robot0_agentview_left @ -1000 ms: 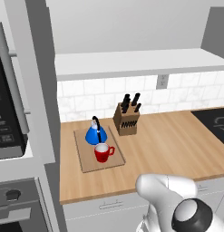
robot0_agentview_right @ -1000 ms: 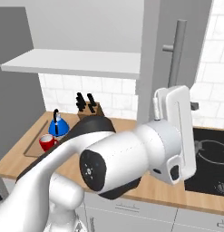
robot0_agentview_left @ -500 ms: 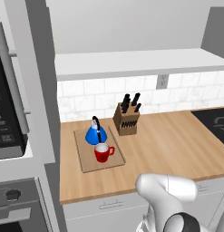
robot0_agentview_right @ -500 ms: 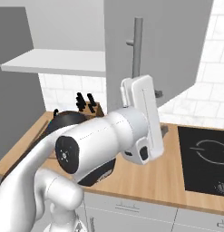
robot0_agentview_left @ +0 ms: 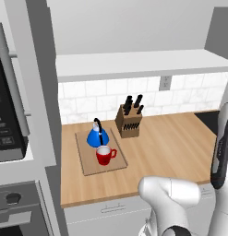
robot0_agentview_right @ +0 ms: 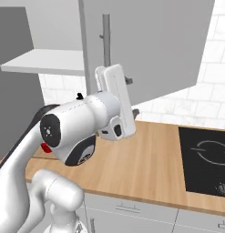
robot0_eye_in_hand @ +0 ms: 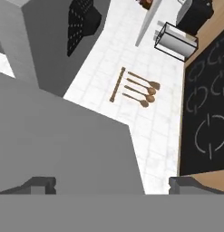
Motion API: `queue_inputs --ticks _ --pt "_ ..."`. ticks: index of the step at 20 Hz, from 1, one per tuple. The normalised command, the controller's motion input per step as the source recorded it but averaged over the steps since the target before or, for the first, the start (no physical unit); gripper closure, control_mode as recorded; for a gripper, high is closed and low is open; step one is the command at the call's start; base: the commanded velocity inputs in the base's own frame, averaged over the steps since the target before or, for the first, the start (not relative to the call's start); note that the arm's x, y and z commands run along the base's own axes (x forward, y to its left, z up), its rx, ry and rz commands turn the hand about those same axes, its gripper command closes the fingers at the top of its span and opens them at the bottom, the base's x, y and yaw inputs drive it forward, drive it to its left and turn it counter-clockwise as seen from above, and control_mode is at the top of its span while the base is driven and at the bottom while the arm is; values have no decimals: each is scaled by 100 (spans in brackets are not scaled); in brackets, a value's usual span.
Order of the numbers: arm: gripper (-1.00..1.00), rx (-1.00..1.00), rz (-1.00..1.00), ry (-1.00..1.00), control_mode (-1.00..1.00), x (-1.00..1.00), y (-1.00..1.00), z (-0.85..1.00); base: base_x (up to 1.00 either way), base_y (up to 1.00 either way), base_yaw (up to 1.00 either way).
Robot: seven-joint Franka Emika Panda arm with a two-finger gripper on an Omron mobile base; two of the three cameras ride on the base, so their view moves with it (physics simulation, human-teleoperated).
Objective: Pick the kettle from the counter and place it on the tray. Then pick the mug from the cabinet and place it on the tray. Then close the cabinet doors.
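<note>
Facing the open cabinet door [robot0_agentview_right: 145,45], with the end effector [robot0_eye_in_hand: 111,186] spread wide, gripping nothing, door panel lying just ahead, long axis and silver bar handle [robot0_agentview_right: 106,41] running vertical. Sitting already on the tray [robot0_agentview_left: 87,161], far left: kettle [robot0_agentview_left: 97,136] and mug [robot0_agentview_left: 104,155].

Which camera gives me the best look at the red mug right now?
The left base view: the mug sits in full sight on the tray, in front of the blue kettle. In the right base view the arm covers it, leaving a red sliver.
</note>
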Motion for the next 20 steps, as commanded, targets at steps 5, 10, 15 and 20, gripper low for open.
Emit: queue_inputs --ticks 5,10,15,20 --pt "-100 0 7 1 -100 75 77 -12 0 0 0" --pt "-100 0 7 4 -100 81 77 -13 0 0 0" --pt "-100 0 4 6 -100 97 67 -10 0 0 0" --pt "-100 0 1 2 -100 96 29 -11 0 0 0"
